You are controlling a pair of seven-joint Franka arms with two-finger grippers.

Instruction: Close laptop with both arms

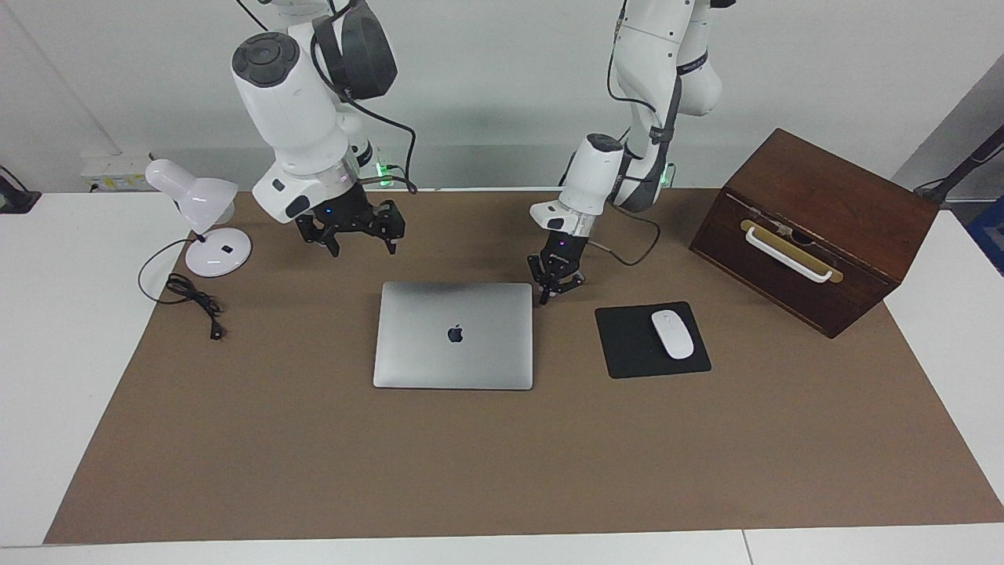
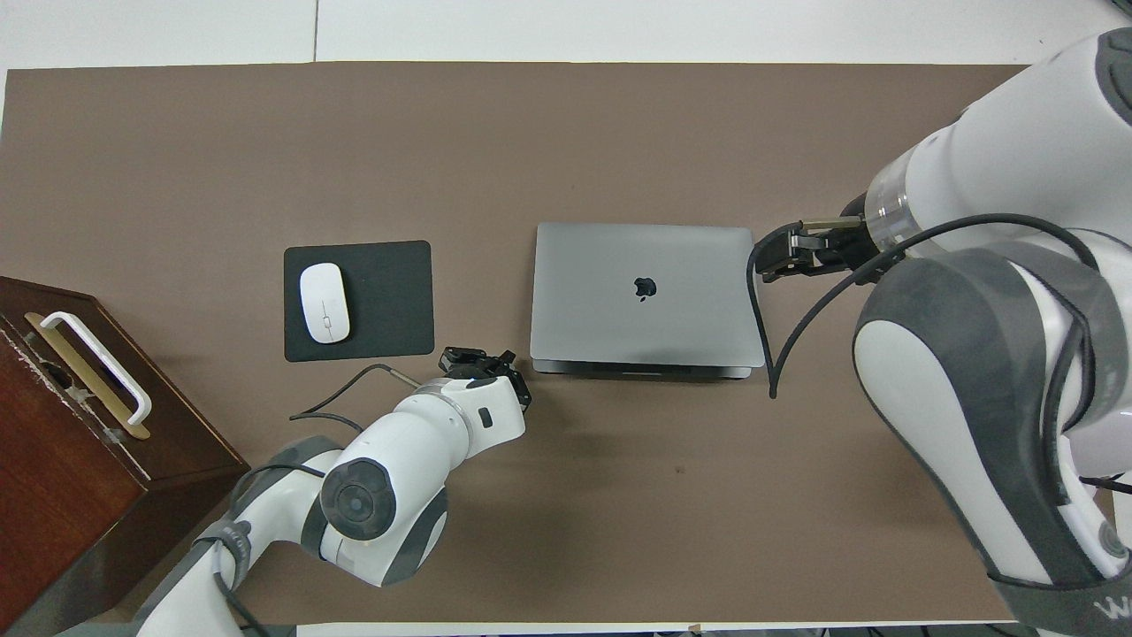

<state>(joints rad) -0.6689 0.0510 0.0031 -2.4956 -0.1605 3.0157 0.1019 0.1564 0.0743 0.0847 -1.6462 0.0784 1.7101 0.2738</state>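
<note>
In the facing view, the laptop (image 1: 453, 336) lies shut and flat on the brown mat (image 1: 502, 471), beside the mouse pad (image 1: 627, 345). The left gripper (image 1: 557, 292) hangs low by its corner, nearly closed; the right gripper (image 1: 357, 239) hangs open, holding nothing. From overhead, the laptop (image 2: 644, 294) sits between the left gripper (image 2: 482, 358) and the right gripper (image 2: 783, 261).

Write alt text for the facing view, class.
A closed laptop lies flat on a brown mat. The left gripper hangs low at its corner; the right gripper, open, is raised. Beside it: mouse on pad, box, lamp.

silver-grey laptop (image 1: 453, 336) w/ dark logo, black mouse pad (image 1: 627, 345), white mouse (image 1: 672, 333), brown mat (image 1: 502, 463).
</note>
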